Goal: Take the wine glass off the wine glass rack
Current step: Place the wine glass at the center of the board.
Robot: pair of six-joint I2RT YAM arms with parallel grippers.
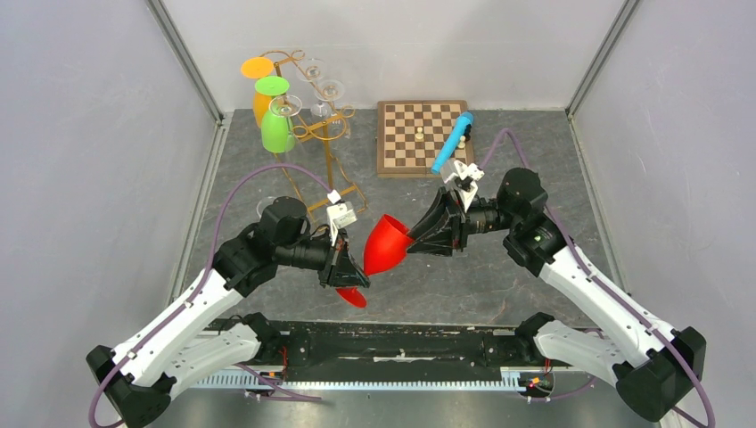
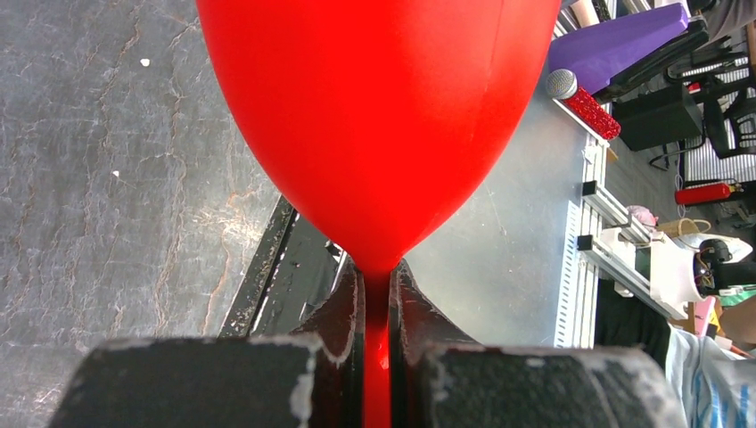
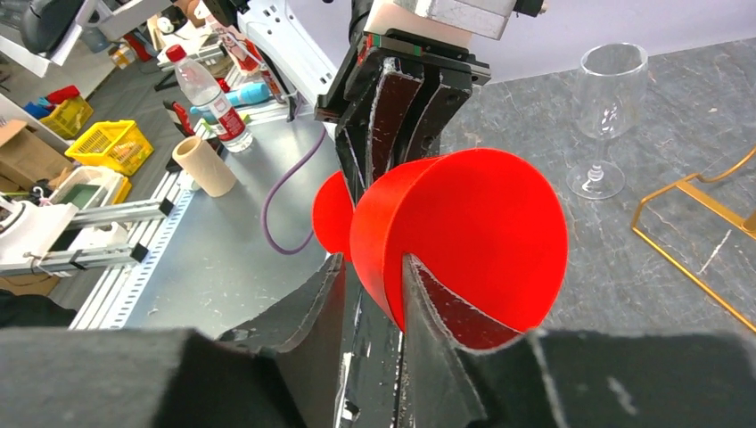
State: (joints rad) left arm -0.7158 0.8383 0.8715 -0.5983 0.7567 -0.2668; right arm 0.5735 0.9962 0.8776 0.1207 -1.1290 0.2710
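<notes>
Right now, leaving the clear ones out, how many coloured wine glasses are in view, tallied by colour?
red wine glass: 1
orange wine glass: 1
green wine glass: 1
Total: 3

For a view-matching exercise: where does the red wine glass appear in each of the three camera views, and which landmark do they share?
Top external: the red wine glass lies sideways at centre, between the arms.
Left wrist: its bowl fills the upper middle.
Right wrist: centre, open mouth towards the camera.
Shared landmark: the left gripper clamped on its stem.
</notes>
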